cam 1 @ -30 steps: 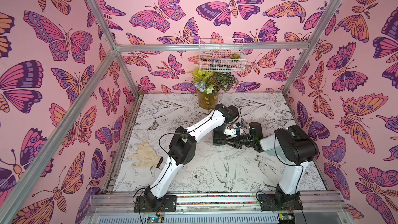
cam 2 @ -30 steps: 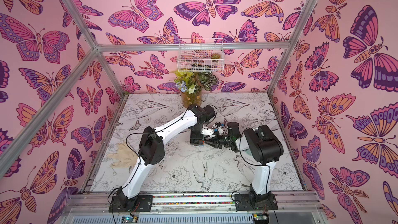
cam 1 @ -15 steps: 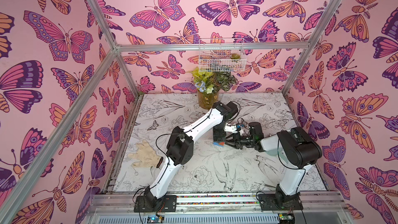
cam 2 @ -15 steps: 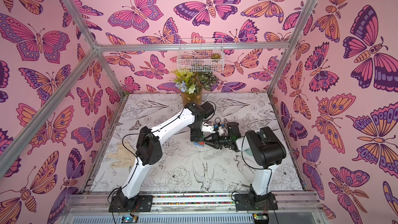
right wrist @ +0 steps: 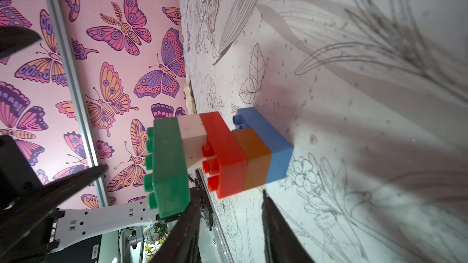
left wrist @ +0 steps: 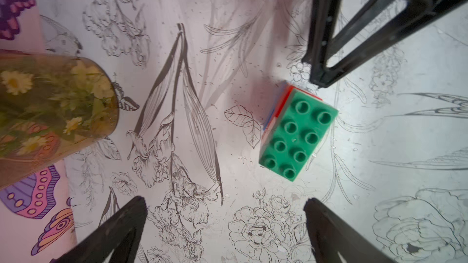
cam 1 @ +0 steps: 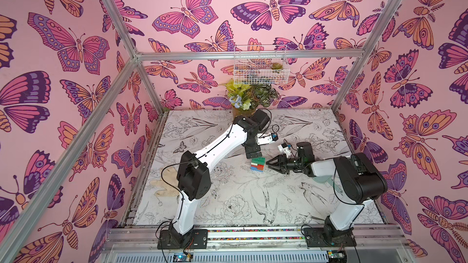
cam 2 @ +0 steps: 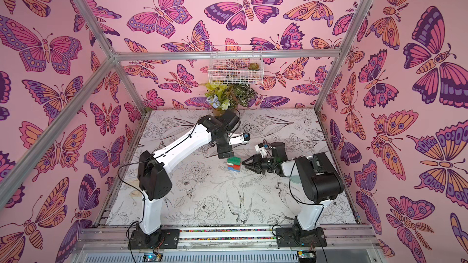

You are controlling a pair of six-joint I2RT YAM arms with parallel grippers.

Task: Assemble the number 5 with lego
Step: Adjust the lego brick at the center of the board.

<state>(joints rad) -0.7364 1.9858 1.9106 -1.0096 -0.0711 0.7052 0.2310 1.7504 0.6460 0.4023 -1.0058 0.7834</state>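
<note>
The left gripper (left wrist: 224,199) hangs above and just behind the number 5 (cam 1: 258,165), its jaws spread wide and empty. The right gripper (cam 1: 269,164) lies level at the 5's right side, jaws a narrow gap apart and holding nothing, tips just beside the bricks. The 5 stands upright on the table (cam 1: 228,198): green brick (right wrist: 169,170) on top, then white brick (right wrist: 193,135), red brick (right wrist: 222,153), orange brick (right wrist: 253,158) and blue brick (right wrist: 268,145) at the bottom.
</note>
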